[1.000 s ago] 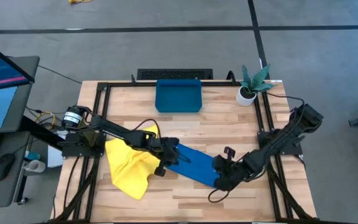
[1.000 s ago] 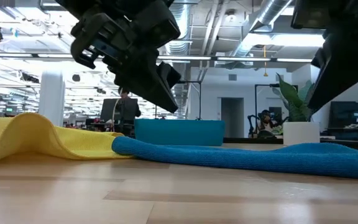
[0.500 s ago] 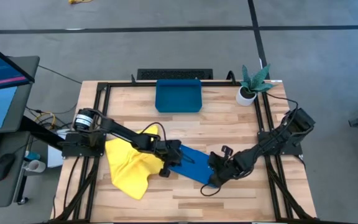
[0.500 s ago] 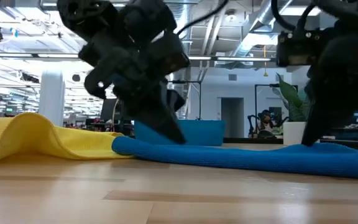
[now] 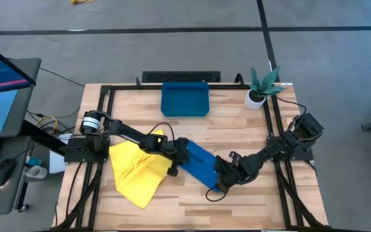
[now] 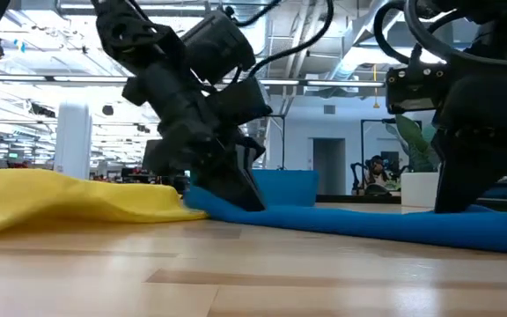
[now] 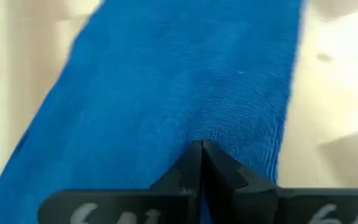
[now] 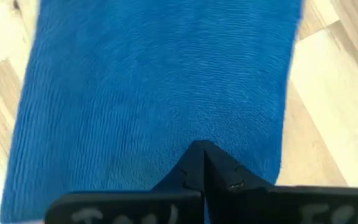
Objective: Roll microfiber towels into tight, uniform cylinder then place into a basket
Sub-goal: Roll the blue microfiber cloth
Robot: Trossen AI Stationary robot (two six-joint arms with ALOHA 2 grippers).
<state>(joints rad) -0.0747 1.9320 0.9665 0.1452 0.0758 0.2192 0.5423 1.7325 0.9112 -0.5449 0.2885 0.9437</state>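
Two dark robot arms are pressing on opposite ends of a folded blue microfiber towel (image 5: 198, 162) lying mid-table on the wooden table (image 5: 237, 132). The left gripper (image 5: 180, 149) is pushing down on its far-left end, fingers pressed together; the right gripper (image 5: 218, 185) is pushing down on the near end likewise. A yellow microfiber towel (image 5: 136, 171) is lying crumpled just beside it, and the teal tray (image 5: 185, 99) is sitting at the far edge near a potted plant (image 5: 261, 87). No readable writing is showing.
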